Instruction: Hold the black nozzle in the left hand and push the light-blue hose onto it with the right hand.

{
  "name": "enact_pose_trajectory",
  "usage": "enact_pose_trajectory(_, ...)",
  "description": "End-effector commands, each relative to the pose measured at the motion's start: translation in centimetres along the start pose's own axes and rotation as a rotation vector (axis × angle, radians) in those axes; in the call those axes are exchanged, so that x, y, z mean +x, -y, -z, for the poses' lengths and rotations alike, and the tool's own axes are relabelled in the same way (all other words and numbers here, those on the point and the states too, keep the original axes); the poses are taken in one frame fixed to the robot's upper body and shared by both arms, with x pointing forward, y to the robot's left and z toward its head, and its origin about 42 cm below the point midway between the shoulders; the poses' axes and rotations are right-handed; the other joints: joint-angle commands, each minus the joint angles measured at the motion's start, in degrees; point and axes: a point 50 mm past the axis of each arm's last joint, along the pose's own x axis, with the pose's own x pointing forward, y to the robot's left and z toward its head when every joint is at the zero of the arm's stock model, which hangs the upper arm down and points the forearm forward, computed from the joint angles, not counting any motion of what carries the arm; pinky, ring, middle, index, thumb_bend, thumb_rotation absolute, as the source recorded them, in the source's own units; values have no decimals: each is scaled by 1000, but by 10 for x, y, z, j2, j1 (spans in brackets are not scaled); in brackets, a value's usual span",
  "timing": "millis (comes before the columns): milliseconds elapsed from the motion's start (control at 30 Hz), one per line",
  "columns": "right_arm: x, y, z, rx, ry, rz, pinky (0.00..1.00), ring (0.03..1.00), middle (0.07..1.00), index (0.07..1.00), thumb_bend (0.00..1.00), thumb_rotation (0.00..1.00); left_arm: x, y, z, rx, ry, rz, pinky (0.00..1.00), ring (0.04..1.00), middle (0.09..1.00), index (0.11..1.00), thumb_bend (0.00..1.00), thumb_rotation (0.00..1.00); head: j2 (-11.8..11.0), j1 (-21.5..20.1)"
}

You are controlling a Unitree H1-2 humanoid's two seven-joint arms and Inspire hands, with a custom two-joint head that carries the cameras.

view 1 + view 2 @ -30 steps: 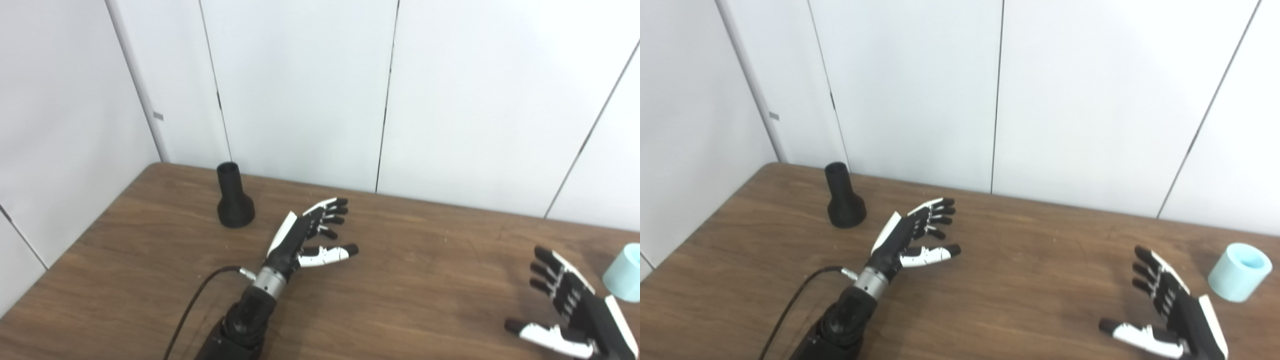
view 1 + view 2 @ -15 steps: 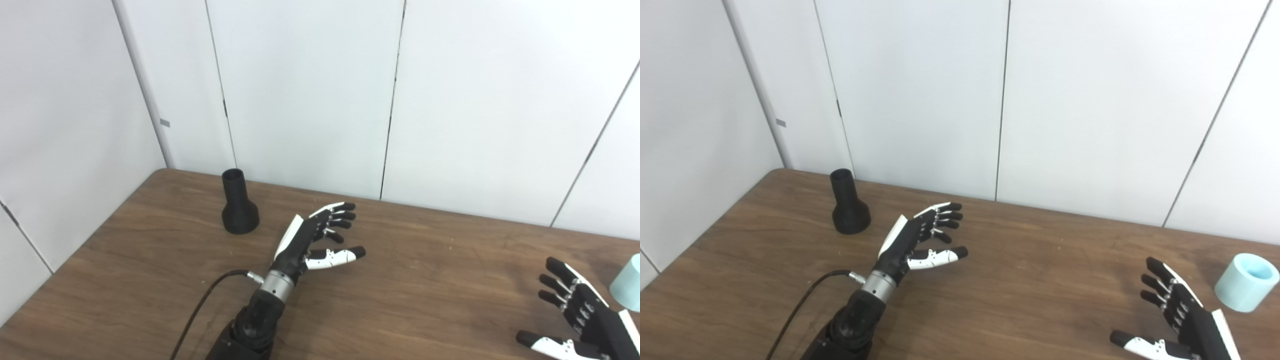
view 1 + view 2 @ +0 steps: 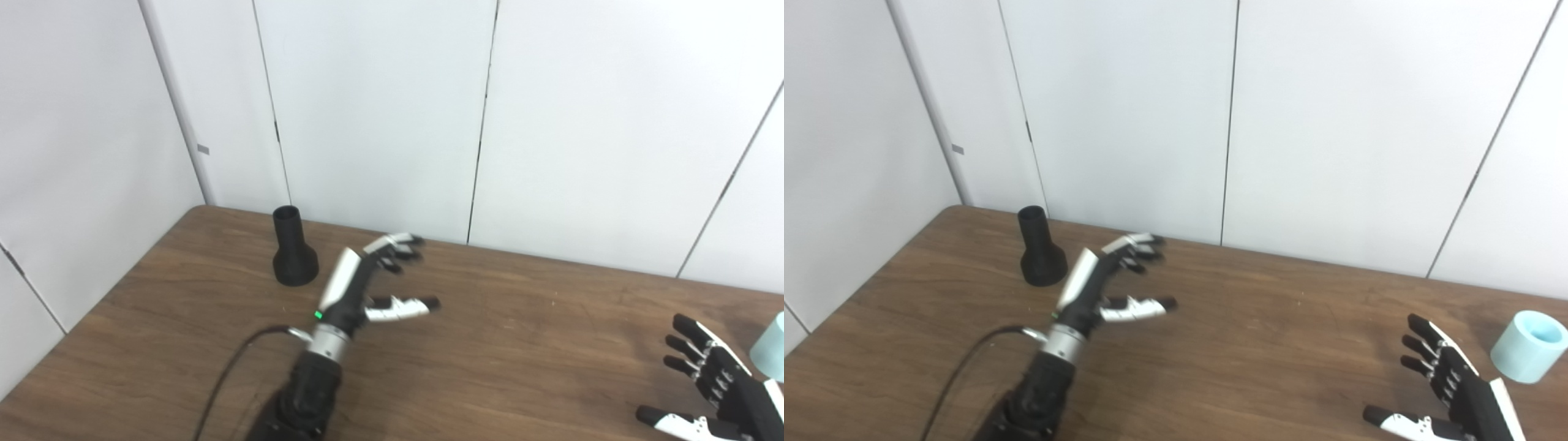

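The black nozzle (image 3: 293, 251) stands upright on its wide base near the table's back left corner. My left hand (image 3: 367, 282) hovers just to its right, open, fingers spread and pointing away, holding nothing; a gap separates it from the nozzle. The light-blue hose piece (image 3: 1527, 345), a short cylinder with its opening up, stands at the far right of the table. My right hand (image 3: 1448, 392) is open at the bottom right, palm facing left, a little short of the hose and not touching it.
The brown wooden table (image 3: 520, 343) runs to white wall panels (image 3: 380, 110) at the back and left. A black cable (image 3: 226, 373) trails from my left wrist toward the bottom edge.
The view shifted a little between the earliest frames and now. My left hand has lifted and swung slightly left, toward the nozzle. The right hand stays low at the right.
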Motion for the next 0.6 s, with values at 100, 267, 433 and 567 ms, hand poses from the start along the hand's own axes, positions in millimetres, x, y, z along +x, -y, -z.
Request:
enact_pose_trajectory(100,12,7,-20,-18,94,9,789,872,910,870,737,27,31,-37,-18,76,78,-92,668,794,765,724,744,251,2,1)
enact_pose_trajectory(267,12,7,-21,-20,94,13,778,870,910,870,735,36,46,-69,-3,156,78,-144,766,849,831,784,765,306,2,0)
enact_pose_trajectory(433,13,7,-22,-23,95,15,779,871,911,871,734,34,62,-95,-19,219,95,-193,823,897,871,831,763,305,1,2)
enact_pose_trajectory(567,13,6,-23,-26,98,14,783,874,913,873,731,25,74,-118,-23,271,98,-232,864,915,880,837,772,318,0,3)
